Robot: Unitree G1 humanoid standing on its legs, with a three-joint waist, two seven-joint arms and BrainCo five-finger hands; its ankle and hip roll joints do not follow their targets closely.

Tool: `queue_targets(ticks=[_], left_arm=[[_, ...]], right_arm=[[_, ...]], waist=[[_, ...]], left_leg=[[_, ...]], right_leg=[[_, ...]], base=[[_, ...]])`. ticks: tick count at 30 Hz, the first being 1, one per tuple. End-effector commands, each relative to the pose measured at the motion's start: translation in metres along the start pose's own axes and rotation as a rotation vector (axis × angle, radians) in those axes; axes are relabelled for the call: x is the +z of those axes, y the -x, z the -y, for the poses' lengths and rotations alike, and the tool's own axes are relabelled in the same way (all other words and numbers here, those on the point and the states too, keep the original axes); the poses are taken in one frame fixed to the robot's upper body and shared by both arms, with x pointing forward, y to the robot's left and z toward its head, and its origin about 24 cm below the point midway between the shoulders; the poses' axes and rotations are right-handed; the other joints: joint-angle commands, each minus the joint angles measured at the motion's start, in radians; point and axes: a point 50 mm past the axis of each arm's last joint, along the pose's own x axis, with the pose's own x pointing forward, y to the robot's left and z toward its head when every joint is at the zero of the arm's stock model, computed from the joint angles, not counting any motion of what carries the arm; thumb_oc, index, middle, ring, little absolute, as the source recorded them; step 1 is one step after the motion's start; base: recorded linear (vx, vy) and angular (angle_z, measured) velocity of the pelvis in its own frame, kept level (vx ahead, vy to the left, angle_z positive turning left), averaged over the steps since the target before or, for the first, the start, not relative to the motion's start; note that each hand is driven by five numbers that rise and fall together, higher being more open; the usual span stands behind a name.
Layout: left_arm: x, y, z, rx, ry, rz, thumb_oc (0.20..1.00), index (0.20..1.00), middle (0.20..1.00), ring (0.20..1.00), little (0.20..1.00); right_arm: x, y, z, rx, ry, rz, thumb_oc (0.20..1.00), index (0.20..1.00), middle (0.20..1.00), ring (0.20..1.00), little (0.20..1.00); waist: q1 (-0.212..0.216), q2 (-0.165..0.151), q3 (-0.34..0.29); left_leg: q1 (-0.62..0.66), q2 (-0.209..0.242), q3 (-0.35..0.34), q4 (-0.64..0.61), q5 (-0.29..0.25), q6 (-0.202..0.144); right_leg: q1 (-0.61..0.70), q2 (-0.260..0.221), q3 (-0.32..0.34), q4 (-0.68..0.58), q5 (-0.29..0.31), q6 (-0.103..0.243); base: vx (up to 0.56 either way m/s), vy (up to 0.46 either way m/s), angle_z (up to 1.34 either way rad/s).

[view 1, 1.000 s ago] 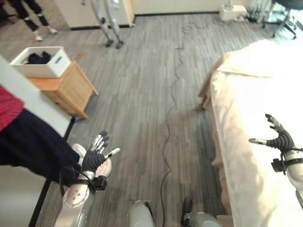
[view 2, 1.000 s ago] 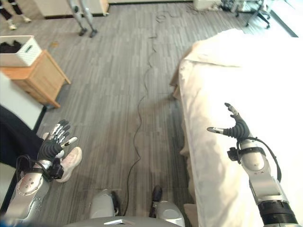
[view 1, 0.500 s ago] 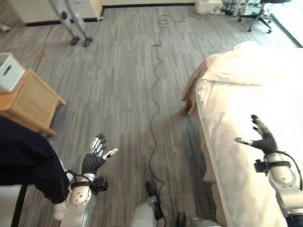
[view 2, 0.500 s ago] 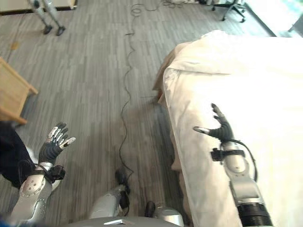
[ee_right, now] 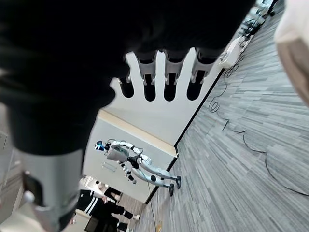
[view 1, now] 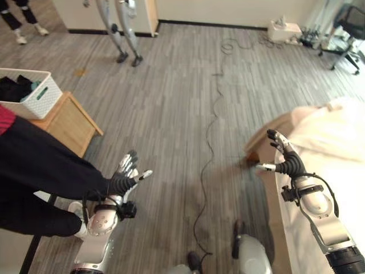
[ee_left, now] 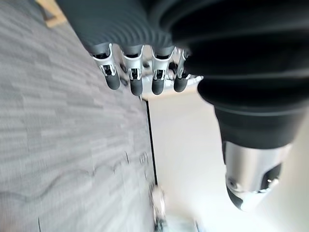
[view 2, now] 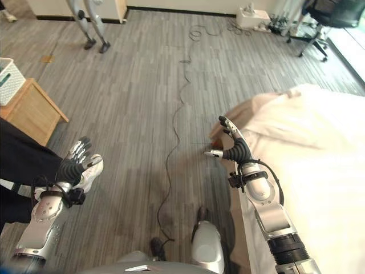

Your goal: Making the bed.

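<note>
Now, reading my screens from left to right:

Far left: a white basket [view 1: 35, 91] holding dark clothes is sitting on a wooden cabinet [view 1: 67, 121], and a person's dark trouser leg is just below it.

Left hand: my left hand [view 1: 121, 181] is hovering above the grey plank floor [view 1: 171, 103] beside that trouser leg, fingers straight and spread, holding nothing. Its wrist view is showing the dark-tipped fingers [ee_left: 136, 83] relaxed in a row.

Middle: a black cable [view 1: 208, 154] is running along the floor between my two arms. Further back, another humanoid robot's legs [view 1: 122, 34] are standing by a pale wall.

Right hand: my right hand [view 1: 285, 162] is hanging just over the near corner of the bed, fingers extended and thumb out, gripping nothing. I am seeing it open in its own wrist view too.

Bed: the bed [view 2: 319, 171] is lying at the right, under a cream cover [view 2: 296, 123] that is rumpled and folded at the corner nearest my right hand.

Far right: an office chair [view 1: 348, 28] is standing at the room's far edge.
</note>
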Motion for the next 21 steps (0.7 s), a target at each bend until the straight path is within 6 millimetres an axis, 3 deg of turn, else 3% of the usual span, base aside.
queue_targets(ticks=[1,6,8,9,10,11,12,13,14,16,17,19,20,21], left_arm=[[0.020,0.002,-0.008,-0.006,-0.058,0.108,1.000,1.000,1.000,1.000,1.000],[0.012,0.008,-0.009,0.014,-0.034,0.083,1.000,1.000,1.000,1.000,1.000],[0.012,0.008,-0.008,0.010,-0.015,0.084,1.000,1.000,1.000,1.000,1.000],[0.014,0.005,-0.005,0.005,0.006,0.094,1.000,1.000,1.000,1.000,1.000],[0.014,0.005,-0.004,0.004,0.006,0.095,1.000,1.000,1.000,1.000,1.000],[0.015,0.004,0.001,-0.013,0.040,0.100,1.000,1.000,1.000,1.000,1.000],[0.015,0.004,0.001,-0.013,0.040,0.100,1.000,1.000,1.000,1.000,1.000],[0.016,0.002,0.006,-0.019,0.055,0.102,1.000,1.000,1.000,1.000,1.000],[0.016,0.003,0.008,-0.029,0.054,0.104,1.000,1.000,1.000,1.000,1.000],[0.014,0.006,0.009,-0.030,0.041,0.096,1.000,1.000,1.000,1.000,1.000],[0.007,0.013,0.005,0.011,0.061,0.072,1.000,1.000,1.000,1.000,1.000],[0.005,0.015,0.002,0.044,0.052,0.067,1.000,1.000,1.000,1.000,1.000],[0.010,0.012,0.000,0.074,0.036,0.094,1.000,1.000,1.000,1.000,1.000],[0.011,0.013,0.001,0.066,0.031,0.096,1.000,1.000,1.000,1.000,1.000]], right_arm=[[0.010,-0.009,0.009,-0.024,0.007,0.064,1.000,1.000,1.000,1.000,1.000],[0.008,-0.008,0.010,-0.004,0.010,0.061,1.000,1.000,1.000,1.000,1.000],[0.008,-0.008,0.014,-0.004,0.014,0.063,1.000,1.000,1.000,1.000,1.000],[0.007,-0.007,0.016,-0.013,0.013,0.055,1.000,1.000,1.000,1.000,1.000],[0.007,-0.007,0.017,-0.014,0.013,0.055,1.000,1.000,1.000,1.000,1.000],[0.005,-0.004,0.020,-0.023,0.020,0.044,1.000,1.000,1.000,1.000,1.000],[0.005,-0.004,0.021,-0.023,0.021,0.044,1.000,1.000,1.000,1.000,1.000],[0.002,-0.002,0.021,-0.030,0.027,0.029,1.000,1.000,1.000,1.000,1.000],[0.001,0.000,0.021,-0.024,0.026,0.017,1.000,1.000,1.000,1.000,1.000],[0.000,0.001,0.016,-0.013,0.015,0.014,1.000,1.000,1.000,1.000,1.000],[-0.001,0.000,0.006,0.021,0.010,0.011,1.000,1.000,1.000,1.000,1.000],[-0.002,0.000,-0.002,0.034,-0.004,0.006,1.000,1.000,1.000,1.000,1.000],[0.000,-0.001,-0.005,0.052,0.004,0.014,1.000,1.000,1.000,1.000,1.000],[-0.001,0.000,-0.007,0.064,0.000,0.011,1.000,1.000,1.000,1.000,1.000]], waist=[[0.005,-0.018,-0.012],[0.001,0.006,-0.027],[-0.001,0.021,-0.021],[0.002,0.023,-0.003],[-0.001,0.026,-0.002],[-0.004,0.023,0.010],[-0.004,0.024,0.011],[-0.001,0.018,0.022],[0.004,-0.005,0.024],[0.017,-0.013,0.023],[0.049,-0.019,0.025],[0.074,-0.036,0.032],[0.086,-0.033,0.032],[0.082,-0.027,0.027]], left_leg=[[0.010,0.143,0.053,0.031,-0.079,-0.105],[0.015,0.187,0.053,0.119,-0.117,-0.137],[-0.023,0.225,0.047,0.228,-0.093,-0.168],[-0.080,0.273,0.033,0.376,-0.039,-0.193],[-0.087,0.281,0.027,0.388,-0.043,-0.196],[-0.113,0.314,0.021,0.467,0.002,-0.197],[-0.113,0.315,0.020,0.468,0.002,-0.197],[-0.154,0.285,-0.011,0.496,-0.009,-0.182],[-0.213,0.207,-0.058,0.474,-0.049,-0.145],[-0.237,0.129,-0.124,0.427,-0.105,-0.121],[-0.250,0.053,-0.262,0.360,-0.135,-0.108],[-0.299,0.030,-0.368,0.340,-0.096,-0.114],[-0.301,0.006,-0.496,0.228,-0.040,-0.099],[-0.275,0.019,-0.485,0.184,-0.032,-0.089]], right_leg=[[0.125,-0.013,-0.020,0.068,-0.062,0.041],[0.180,0.021,-0.037,0.024,-0.062,0.021],[0.212,0.050,-0.044,-0.001,-0.083,-0.005],[0.250,0.075,-0.048,-0.012,-0.115,-0.040],[0.251,0.080,-0.052,-0.013,-0.116,-0.042],[0.294,0.107,-0.051,-0.030,-0.150,-0.075],[0.295,0.107,-0.052,-0.030,-0.150,-0.075],[0.314,0.114,-0.036,-0.031,-0.169,-0.085],[0.304,0.111,-0.015,-0.028,-0.160,-0.092],[0.299,0.122,0.023,-0.023,-0.163,-0.083],[0.301,0.154,0.107,-0.024,-0.167,-0.079],[0.303,0.163,0.179,-0.018,-0.161,-0.080],[0.297,0.201,0.275,0.007,-0.166,-0.082],[0.294,0.210,0.294,0.015,-0.169,-0.082]], base=[[0.31,-0.199,0.00],[0.23,-0.185,-0.08],[0.22,-0.288,-0.34],[0.16,-0.275,-0.43],[0.23,-0.318,-0.27],[0.13,-0.143,-0.17],[0.24,-0.188,0.06],[0.14,-0.092,-0.05],[0.19,-0.086,-0.08],[0.18,0.003,-0.72],[0.24,0.044,-1.19],[0.19,0.093,-1.81],[0.12,0.155,-2.19],[0.10,0.140,-2.22]])
